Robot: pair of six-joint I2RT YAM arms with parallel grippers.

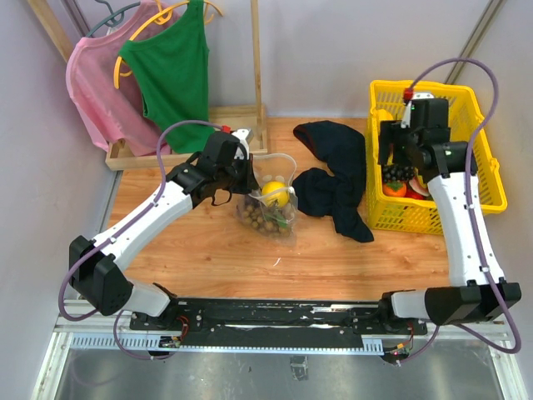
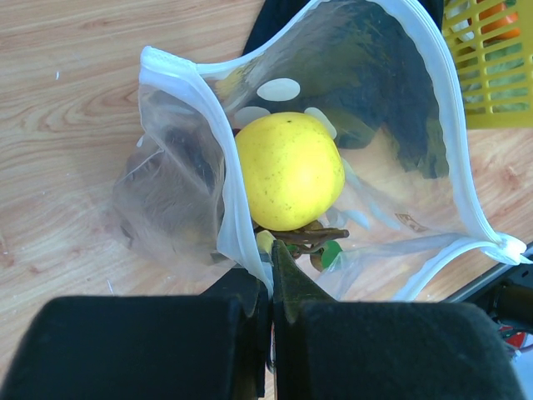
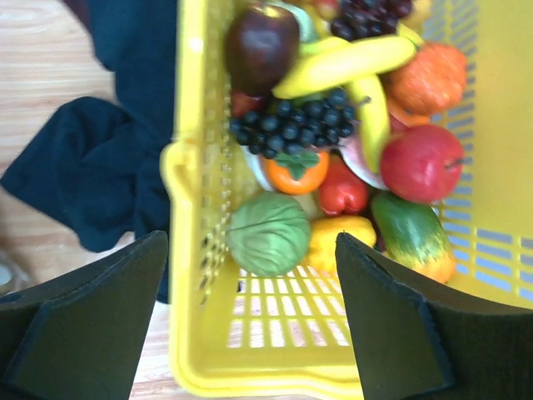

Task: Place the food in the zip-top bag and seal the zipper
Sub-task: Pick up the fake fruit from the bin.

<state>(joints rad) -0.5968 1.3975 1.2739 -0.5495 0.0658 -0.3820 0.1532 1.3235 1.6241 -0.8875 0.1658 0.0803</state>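
Left pincer (image 2: 272,260) pinching zip-top bag (image 2: 171,196) rim; right pincer (image 3: 250,250) agape.

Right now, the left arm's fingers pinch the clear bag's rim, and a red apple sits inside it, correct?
Not quite. The fruit inside the zip-top bag is a yellow lemon, not a red apple; the left wrist view shows it. The left fingers do pinch the rim.
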